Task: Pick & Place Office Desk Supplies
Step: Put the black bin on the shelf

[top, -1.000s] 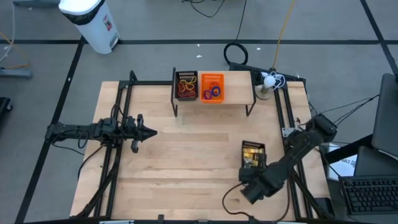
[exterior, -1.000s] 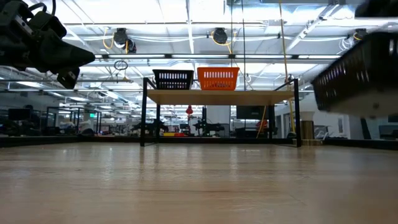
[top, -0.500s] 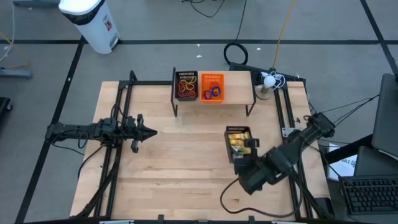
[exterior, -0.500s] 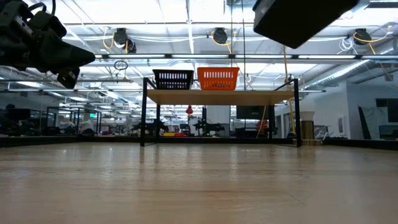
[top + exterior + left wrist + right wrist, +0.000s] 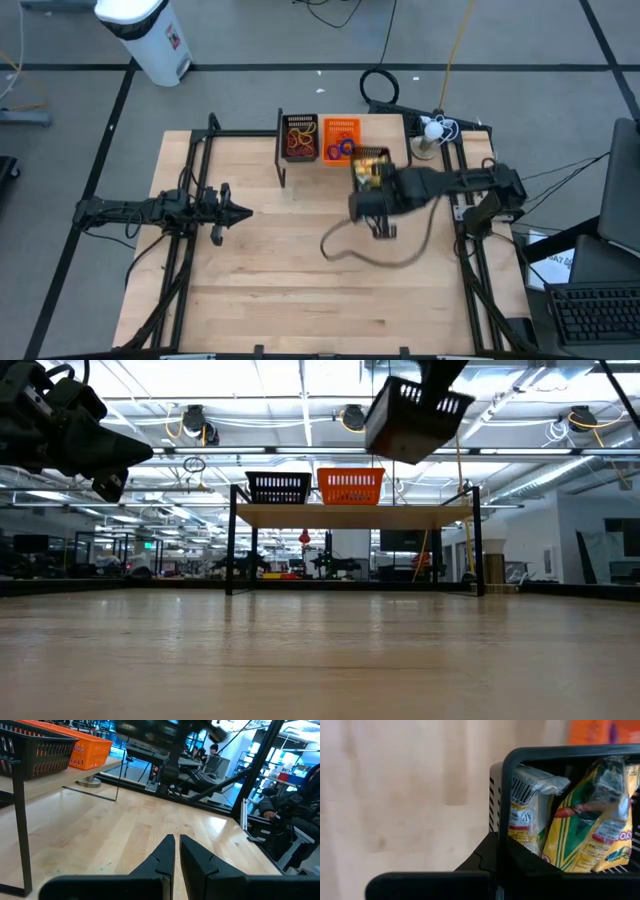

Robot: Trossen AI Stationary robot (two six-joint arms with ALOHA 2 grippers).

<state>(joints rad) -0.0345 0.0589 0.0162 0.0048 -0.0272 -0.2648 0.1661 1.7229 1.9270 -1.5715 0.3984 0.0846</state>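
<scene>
While our right arm reaches across the table (image 5: 300,260) toward the small shelf (image 5: 395,160) at its far edge, our right gripper (image 5: 501,865) is in plain sight at the near side of the black basket (image 5: 371,170) from above, and in its own wrist view we see its fingers pressed tight on that basket's rim. We hold the basket in the air: from table height it hangs tilted, well above the wood and higher than the shelf top, just to the right of the orange basket (image 5: 351,485). Inside it we see yellow-and-white packets (image 5: 580,827) in clear wrapping, crowded against the wall nearest the camera. From above, the carried basket sits just beside the right side of the orange basket, over the right part of the shelf. On the shelf stand a second black basket (image 5: 299,138) with orange-red rubber bands (image 5: 300,140) in it, and the orange basket next to it with blue and purple rings (image 5: 343,149). Our left gripper (image 5: 240,212) waits above the left side of the table, well apart from the shelf, its two fingers (image 5: 165,852) nearly together with only a thin gap between them and nothing between.
</scene>
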